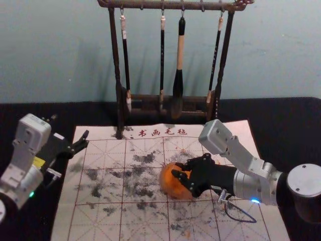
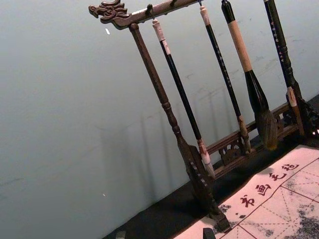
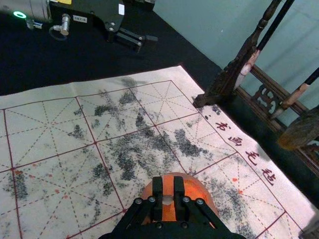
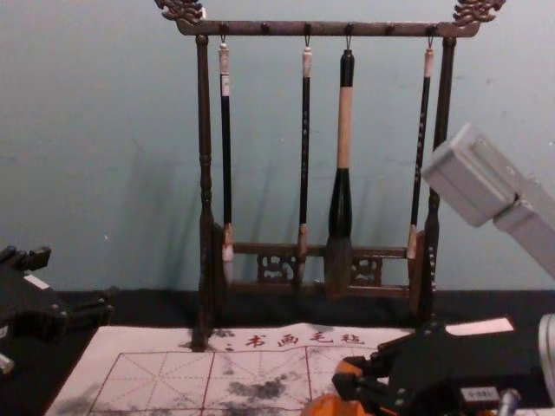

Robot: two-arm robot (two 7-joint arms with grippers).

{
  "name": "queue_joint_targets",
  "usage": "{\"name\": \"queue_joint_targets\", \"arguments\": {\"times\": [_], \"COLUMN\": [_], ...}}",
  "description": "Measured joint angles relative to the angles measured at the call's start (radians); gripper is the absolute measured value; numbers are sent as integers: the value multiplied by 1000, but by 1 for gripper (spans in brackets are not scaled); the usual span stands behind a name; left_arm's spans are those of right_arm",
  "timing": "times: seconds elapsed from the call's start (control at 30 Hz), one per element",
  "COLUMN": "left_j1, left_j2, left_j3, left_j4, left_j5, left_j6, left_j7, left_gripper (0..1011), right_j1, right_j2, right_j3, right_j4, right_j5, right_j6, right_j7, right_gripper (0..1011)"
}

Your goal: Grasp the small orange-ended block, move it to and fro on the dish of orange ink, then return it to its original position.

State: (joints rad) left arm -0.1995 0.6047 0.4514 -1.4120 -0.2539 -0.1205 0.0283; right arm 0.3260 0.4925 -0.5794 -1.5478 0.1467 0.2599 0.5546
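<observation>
My right gripper point(image 1: 179, 170) hangs over the orange ink dish point(image 1: 172, 189) on the mat. In the right wrist view, the right gripper point(image 3: 168, 195) is shut on the small block point(image 3: 168, 184), with the dish point(image 3: 203, 193) directly beneath. The block's orange end point(image 4: 349, 368) shows at the fingertips in the chest view, just above the dish point(image 4: 326, 407); whether it touches the ink I cannot tell. My left gripper point(image 1: 70, 130) is parked open at the mat's left edge; in the left wrist view, the left gripper point(image 2: 165, 234) has its fingertips apart.
A dark wooden rack point(image 1: 118, 65) stands behind the mat, with several brushes hanging from it, one of them a thick brush point(image 1: 178, 75). The ink-stained, gridded mat point(image 1: 100, 221) lies on a black-covered table point(image 1: 286, 125).
</observation>
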Motion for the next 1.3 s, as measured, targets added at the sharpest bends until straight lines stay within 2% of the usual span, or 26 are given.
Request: {"name": "queue_joint_targets", "arguments": {"times": [0.77, 1.3], "left_j1": [0, 0], "left_j2": [0, 0], "left_j3": [0, 0], "left_j4": [0, 0], "left_j5": [0, 0], "left_j6": [0, 0], "left_j7": [0, 0], "left_gripper": [1001, 1001], "right_j1": [10, -33], "right_j2": [0, 41], "right_j3": [26, 50], "right_j4": [34, -24], "right_j5": [-13, -10], "right_j6": [6, 26], "right_j7": [-17, -16], "right_gripper": [81, 81]}}
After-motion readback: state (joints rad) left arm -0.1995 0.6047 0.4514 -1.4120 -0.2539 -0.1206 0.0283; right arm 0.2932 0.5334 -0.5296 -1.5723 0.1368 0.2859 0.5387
